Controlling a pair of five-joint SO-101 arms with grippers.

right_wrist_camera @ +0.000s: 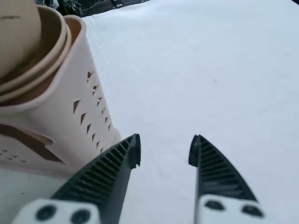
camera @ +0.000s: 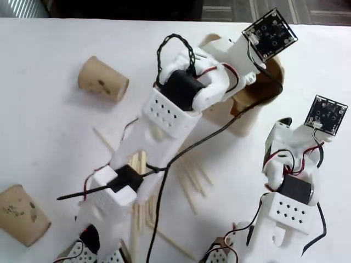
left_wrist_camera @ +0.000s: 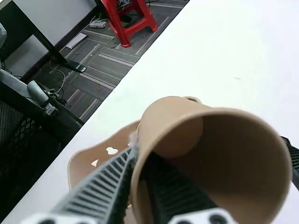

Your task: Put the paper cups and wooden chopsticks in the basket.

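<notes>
My left gripper [left_wrist_camera: 141, 157] is shut on the rim of a brown paper cup [left_wrist_camera: 215, 154], one finger inside it and one outside. The cup hangs tilted over the beige basket [left_wrist_camera: 96, 161], which stands at the back right of the table [camera: 241, 118]. More paper cups [right_wrist_camera: 28, 51] are stacked inside the basket [right_wrist_camera: 70, 116]. My right gripper [right_wrist_camera: 163, 154] is open, low over bare table beside the basket's wall. Two paper cups lie on their sides, one far left [camera: 102, 79] and one near left [camera: 22, 215]. Several wooden chopsticks [camera: 193, 178] are scattered mid-table, partly under the left arm.
The white table's far edge runs close behind the basket, with floor, a red stool [left_wrist_camera: 135, 16] and dark furniture beyond it. A black cable [camera: 164, 181] trails across the chopsticks. Bare table lies to the right of the basket.
</notes>
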